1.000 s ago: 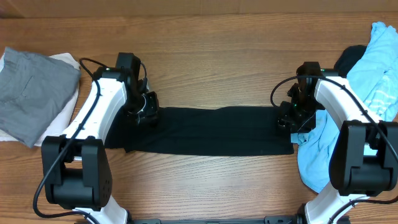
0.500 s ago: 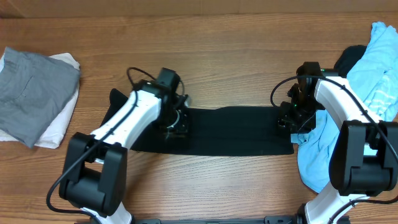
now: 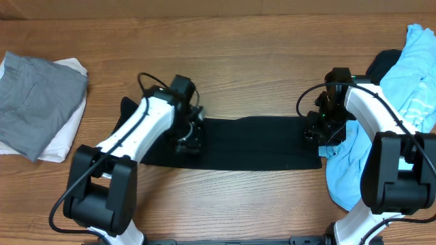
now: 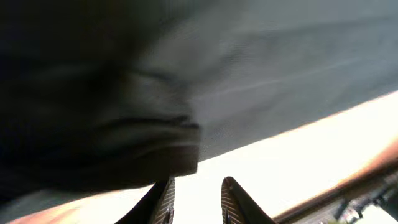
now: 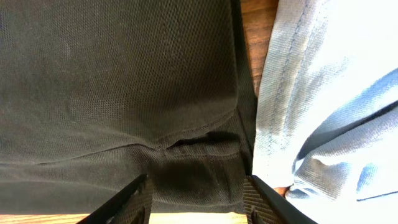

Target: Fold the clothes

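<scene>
Left gripper [image 4: 198, 184] fingers narrowly apart, black shirt [image 3: 252, 143] hem just ahead; right gripper [image 5: 196, 182] fingers wide apart, hem between them.

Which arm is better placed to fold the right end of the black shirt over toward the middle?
Probably right. The right gripper sits at the right end of the black shirt, open over its hem; the left gripper is over the left part.
</scene>
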Robot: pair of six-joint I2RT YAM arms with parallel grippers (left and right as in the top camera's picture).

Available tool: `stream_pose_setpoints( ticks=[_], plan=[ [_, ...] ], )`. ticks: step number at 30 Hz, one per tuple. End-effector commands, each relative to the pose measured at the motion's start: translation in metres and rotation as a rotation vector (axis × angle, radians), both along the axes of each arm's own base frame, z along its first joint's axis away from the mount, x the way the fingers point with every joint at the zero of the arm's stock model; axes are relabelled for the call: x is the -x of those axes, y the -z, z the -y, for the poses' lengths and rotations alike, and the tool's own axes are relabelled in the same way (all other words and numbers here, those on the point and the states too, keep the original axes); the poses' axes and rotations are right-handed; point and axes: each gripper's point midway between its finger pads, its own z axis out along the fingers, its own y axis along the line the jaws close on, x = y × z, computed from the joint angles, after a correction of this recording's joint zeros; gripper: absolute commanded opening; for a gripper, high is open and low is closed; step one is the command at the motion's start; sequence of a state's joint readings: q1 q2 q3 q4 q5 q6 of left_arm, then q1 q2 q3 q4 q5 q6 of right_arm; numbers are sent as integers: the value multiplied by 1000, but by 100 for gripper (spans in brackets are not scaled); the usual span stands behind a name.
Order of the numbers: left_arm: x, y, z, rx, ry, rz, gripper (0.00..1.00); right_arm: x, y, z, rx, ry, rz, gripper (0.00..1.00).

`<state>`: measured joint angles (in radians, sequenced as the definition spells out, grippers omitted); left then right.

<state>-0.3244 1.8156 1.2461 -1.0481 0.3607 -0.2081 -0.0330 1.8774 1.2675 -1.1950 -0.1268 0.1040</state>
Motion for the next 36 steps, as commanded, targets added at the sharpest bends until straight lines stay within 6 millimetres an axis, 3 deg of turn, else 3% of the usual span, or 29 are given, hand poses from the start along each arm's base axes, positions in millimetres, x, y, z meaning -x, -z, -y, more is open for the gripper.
stream_pose_setpoints(
  ticks=[1,4,5,7,10,14,21,25,30,31,33,36],
  plan=[
    [-52,-54,-26,-64,-41,250,34,-2,-7,1,-8,5,31,51],
    [-65,-83,-53,-146,-179,332,38,-2,-7,1,-8,5,31,51],
    [-61,-85,-57,-156,-208,315,37,-2,-7,1,-8,4,31,51],
    [-36,-79,-64,-191,-234,207,25,-2,-7,1,-8,5,31,51],
    [-8,-60,-73,-242,-225,102,13,-2,-7,1,-8,5,31,51],
    [14,-15,-86,-306,-261,41,12,1,-8,0,-9,5,19,51],
    [-15,24,-99,-331,-343,195,26,2,-8,0,-9,5,13,51],
    [-14,40,-105,-361,-380,189,28,2,-8,0,-9,5,12,51],
    [-20,54,-114,-383,-429,176,42,3,-8,0,-9,5,9,51],
    [-19,58,-117,-389,-434,164,42,3,-8,0,-9,5,8,54],
    [-17,67,-123,-401,-445,137,45,3,-8,0,-9,5,7,68],
    [-21,84,-139,-411,-497,107,47,3,-8,0,-10,4,7,72]
  ],
)
